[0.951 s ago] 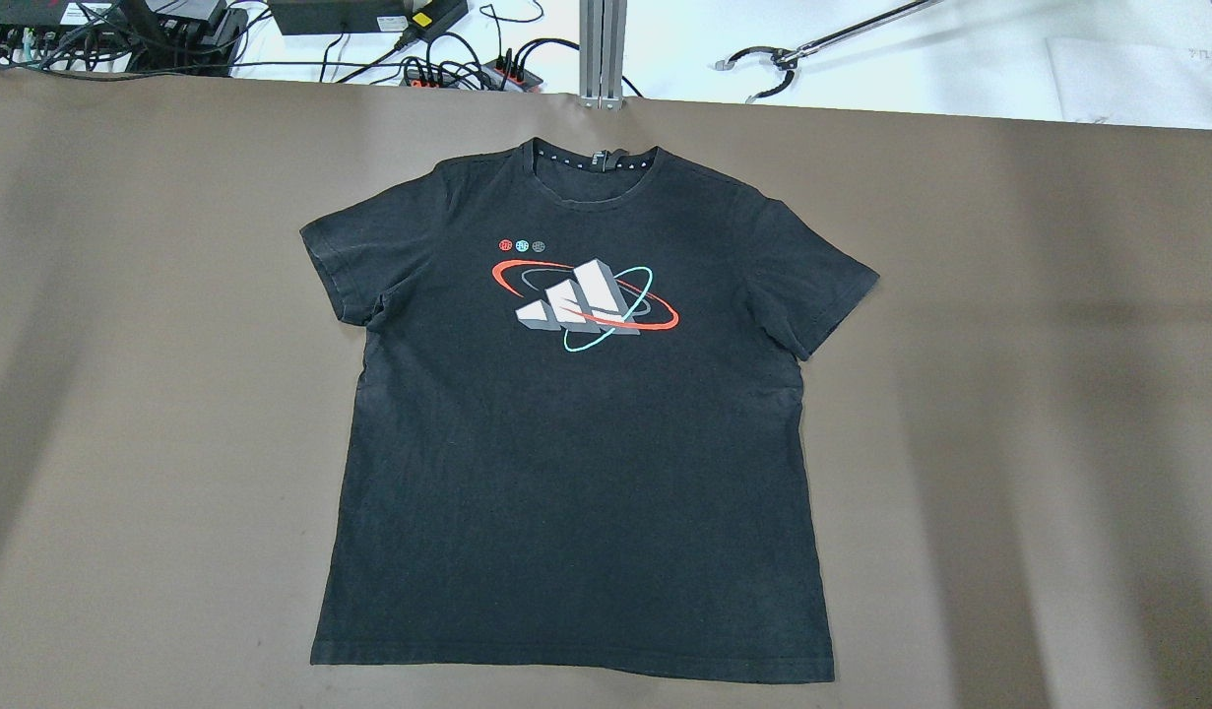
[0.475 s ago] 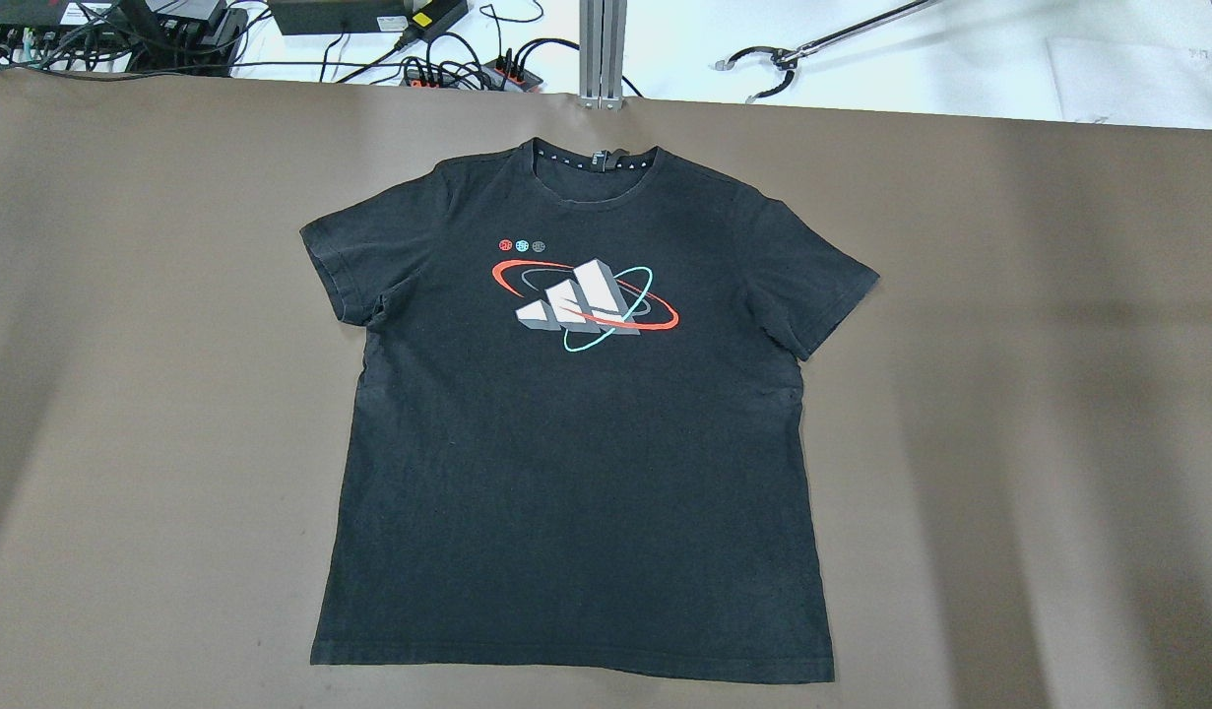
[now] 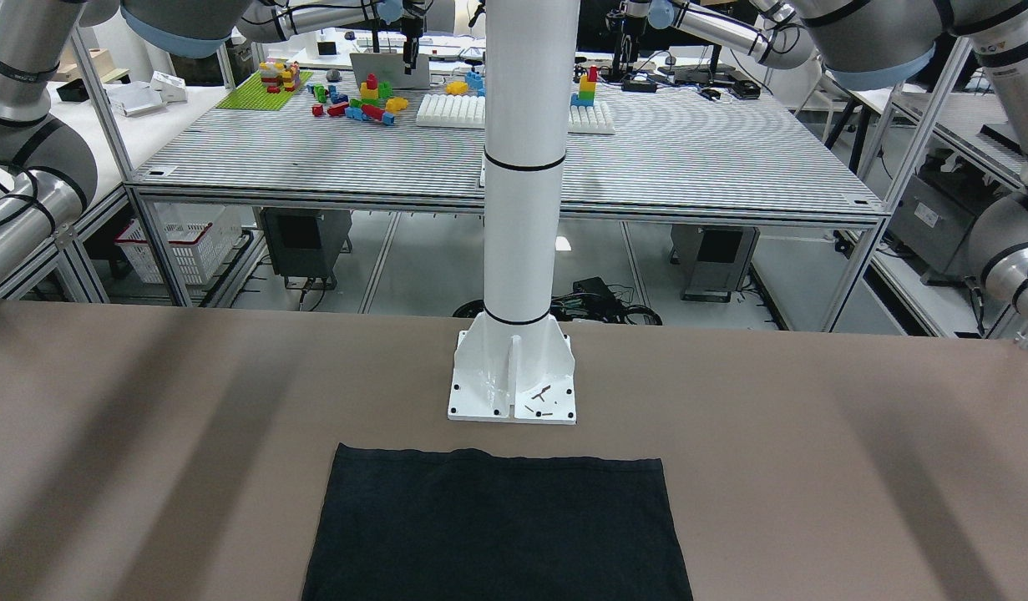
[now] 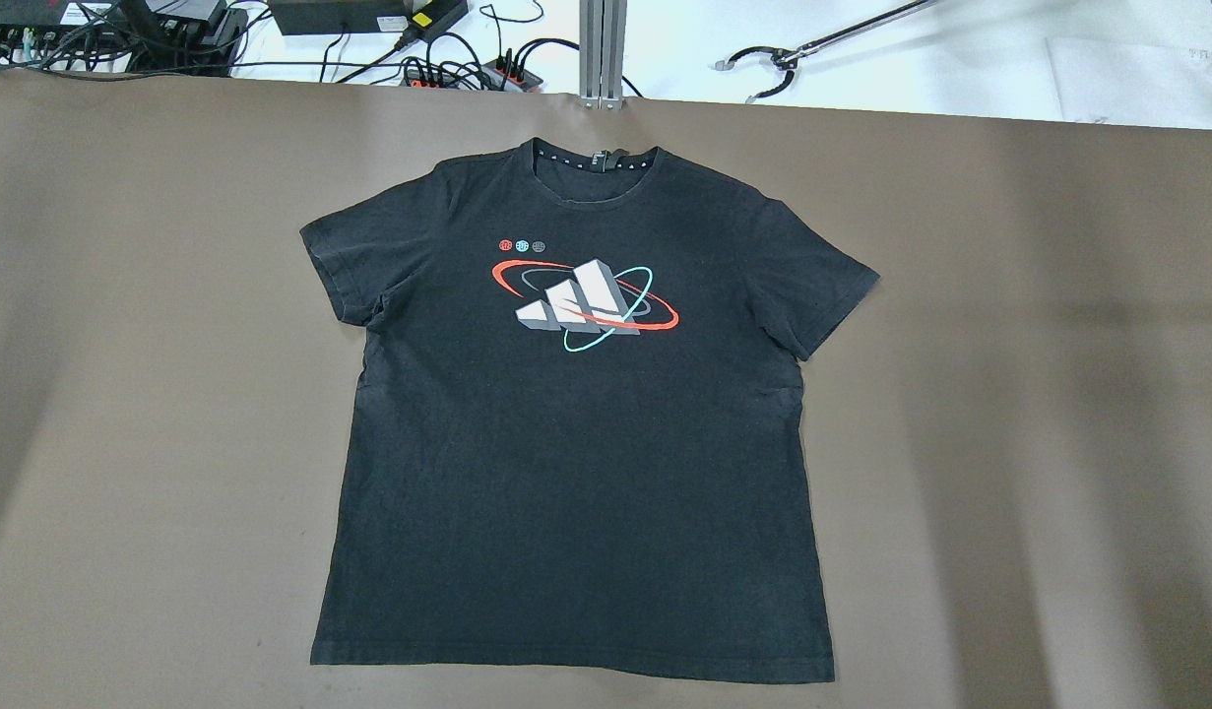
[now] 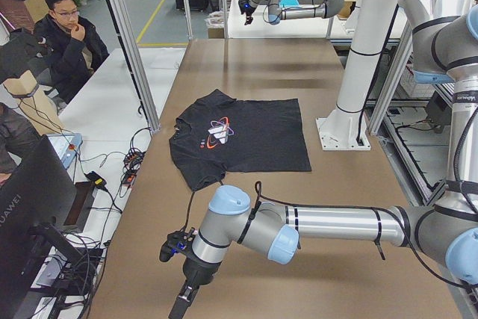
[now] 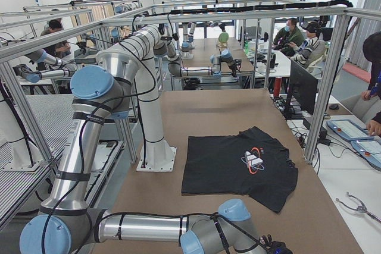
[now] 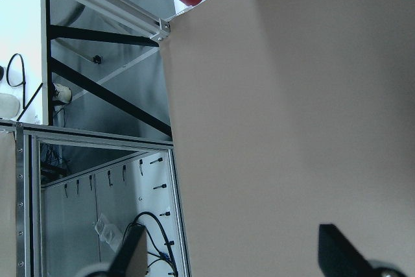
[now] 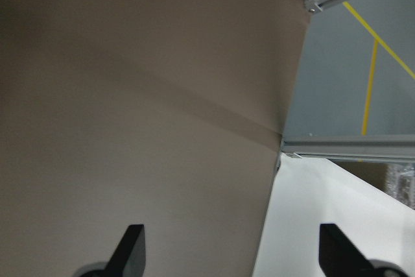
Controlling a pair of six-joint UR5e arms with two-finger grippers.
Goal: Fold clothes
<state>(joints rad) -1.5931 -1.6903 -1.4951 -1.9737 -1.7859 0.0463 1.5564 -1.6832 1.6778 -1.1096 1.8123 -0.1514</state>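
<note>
The clothes are one black T-shirt with a white, red and teal chest print. It lies flat and spread out, face up, on the brown table cover, collar at the far edge. It also shows in the front view, the left view and the right view. My left gripper is open and empty over the table's left end edge, far from the shirt. My right gripper is open and empty over the table's right end edge. Neither gripper shows in the overhead view.
The white pillar's base plate stands just behind the shirt's bottom hem. Cables and power strips and a metal grabber tool lie on the white bench beyond the table. Operators sit to the side.
</note>
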